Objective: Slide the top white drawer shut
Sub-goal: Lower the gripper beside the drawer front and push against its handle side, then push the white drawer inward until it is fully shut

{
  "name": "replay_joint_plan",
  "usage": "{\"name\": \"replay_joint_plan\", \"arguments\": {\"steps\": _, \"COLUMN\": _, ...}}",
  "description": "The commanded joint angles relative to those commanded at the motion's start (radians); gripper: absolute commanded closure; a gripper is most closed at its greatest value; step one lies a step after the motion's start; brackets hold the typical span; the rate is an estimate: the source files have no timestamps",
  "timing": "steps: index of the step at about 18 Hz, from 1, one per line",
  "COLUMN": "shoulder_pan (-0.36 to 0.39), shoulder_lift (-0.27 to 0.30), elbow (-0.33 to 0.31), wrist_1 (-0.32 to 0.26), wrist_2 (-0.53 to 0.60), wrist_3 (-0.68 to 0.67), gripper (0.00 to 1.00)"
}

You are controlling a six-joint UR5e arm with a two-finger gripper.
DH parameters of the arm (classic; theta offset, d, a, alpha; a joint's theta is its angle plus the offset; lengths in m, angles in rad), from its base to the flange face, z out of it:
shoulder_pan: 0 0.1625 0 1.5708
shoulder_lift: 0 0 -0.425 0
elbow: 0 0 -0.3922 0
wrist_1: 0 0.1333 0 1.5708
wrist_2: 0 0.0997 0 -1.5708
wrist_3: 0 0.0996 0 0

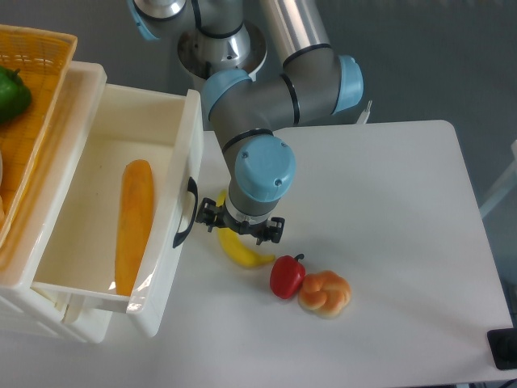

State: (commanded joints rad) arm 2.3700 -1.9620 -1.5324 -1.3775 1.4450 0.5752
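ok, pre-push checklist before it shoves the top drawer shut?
1. top white drawer pulled out, not yet closed: ok.
2. Contents below the rim: the long orange item lies flat on the drawer floor: ok.
3. gripper level with the drawer front, just right of the black handle; contact: cannot tell.
4. Gripper free of load: ok, the fingers are open and empty.
5. banana lies under the gripper, well clear of it: ok.
6. red pepper and bun clear of the push line: ok.
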Motion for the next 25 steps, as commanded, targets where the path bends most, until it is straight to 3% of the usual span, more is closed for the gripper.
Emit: {"name": "replay_joint_plan", "arguments": {"steps": 25, "shoulder_pan": -0.055, "shoulder_lift": 0.02, "elbow": 0.0, "wrist_1": -0.015, "wrist_2": -0.044, "wrist_3": -0.001, "gripper": 0.0}}
